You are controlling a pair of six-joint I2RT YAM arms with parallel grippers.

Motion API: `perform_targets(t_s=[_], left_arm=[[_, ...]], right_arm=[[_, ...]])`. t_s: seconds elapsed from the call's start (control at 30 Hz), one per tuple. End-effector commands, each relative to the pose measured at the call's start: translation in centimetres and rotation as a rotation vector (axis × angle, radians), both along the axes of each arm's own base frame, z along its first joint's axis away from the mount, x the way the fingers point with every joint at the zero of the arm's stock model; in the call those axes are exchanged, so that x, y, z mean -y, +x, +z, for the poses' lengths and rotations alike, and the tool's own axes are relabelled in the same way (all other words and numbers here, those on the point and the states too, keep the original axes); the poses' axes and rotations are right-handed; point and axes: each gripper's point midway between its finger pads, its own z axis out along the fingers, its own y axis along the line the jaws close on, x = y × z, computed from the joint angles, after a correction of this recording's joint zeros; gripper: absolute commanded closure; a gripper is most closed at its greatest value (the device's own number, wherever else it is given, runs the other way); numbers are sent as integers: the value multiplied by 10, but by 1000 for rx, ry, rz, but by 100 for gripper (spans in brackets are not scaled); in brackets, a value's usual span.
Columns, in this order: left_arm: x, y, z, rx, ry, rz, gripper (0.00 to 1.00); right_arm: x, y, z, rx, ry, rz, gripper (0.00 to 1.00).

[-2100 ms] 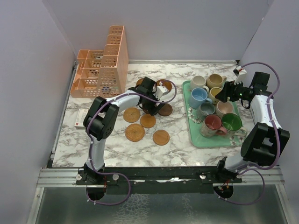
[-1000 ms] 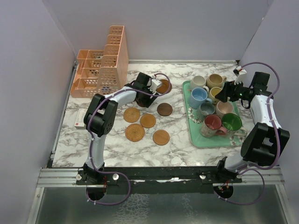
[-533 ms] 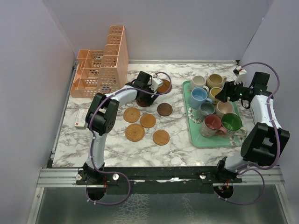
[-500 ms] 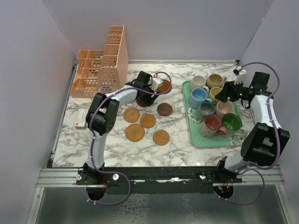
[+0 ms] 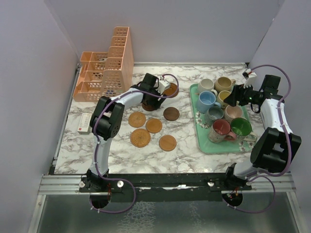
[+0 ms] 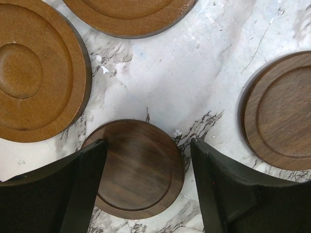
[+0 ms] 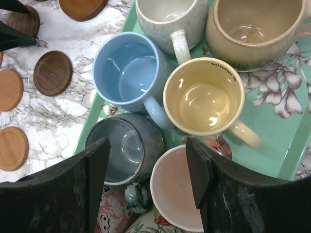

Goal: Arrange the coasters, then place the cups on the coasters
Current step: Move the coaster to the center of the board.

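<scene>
Several round wooden coasters (image 5: 154, 125) lie loose on the marble between the arms. My left gripper (image 5: 148, 101) hangs low over a dark brown coaster (image 6: 136, 167). It is open (image 6: 146, 189), with a finger on each side of the disc; the right finger stands clear of the rim. Other coasters lie to the left (image 6: 34, 73), behind (image 6: 131, 14) and to the right (image 6: 282, 111). The cups stand packed on the mint tray (image 5: 204, 148): blue (image 7: 127, 73), yellow (image 7: 204, 94), grey (image 7: 121, 145), pink (image 7: 180, 189), red (image 5: 221, 128), green (image 5: 240, 127). My right gripper (image 7: 148, 170) hovers open above the grey and pink cups.
A peach lattice organiser (image 5: 104, 73) stands at the back left against the wall. A small white box (image 5: 83, 123) lies near the table's left edge. Grey walls close in both sides. The cups' handles on the tray stand apart from one another.
The left gripper has drawn back from the dark coaster near the tray, which stays lying there, and now sits over another dark coaster further back left. Its jaws narrowed slightly. The right arm is still.
</scene>
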Motion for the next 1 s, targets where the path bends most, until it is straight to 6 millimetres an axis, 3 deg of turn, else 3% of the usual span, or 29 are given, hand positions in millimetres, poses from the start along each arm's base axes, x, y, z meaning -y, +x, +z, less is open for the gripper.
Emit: perform_targets(t_s=[0.0,0.3,0.6,0.73,0.97], left_arm=[[5,-18,-20,-104,-22,-15,28],[4,-10,1,-51,-23,-12,27],[17,1,42,25,-79,-53,25],[31,-9,54,38,-112,-118,23],[63,-43,51,42,-106,-252,16]], right_arm=[[-3,2,6,16,4,25,35],[-3,2,5,15,5,28,35],[-4,2,5,12,8,28,35],[-3,3,6,14,6,27,35],[-4,3,5,12,8,28,35]])
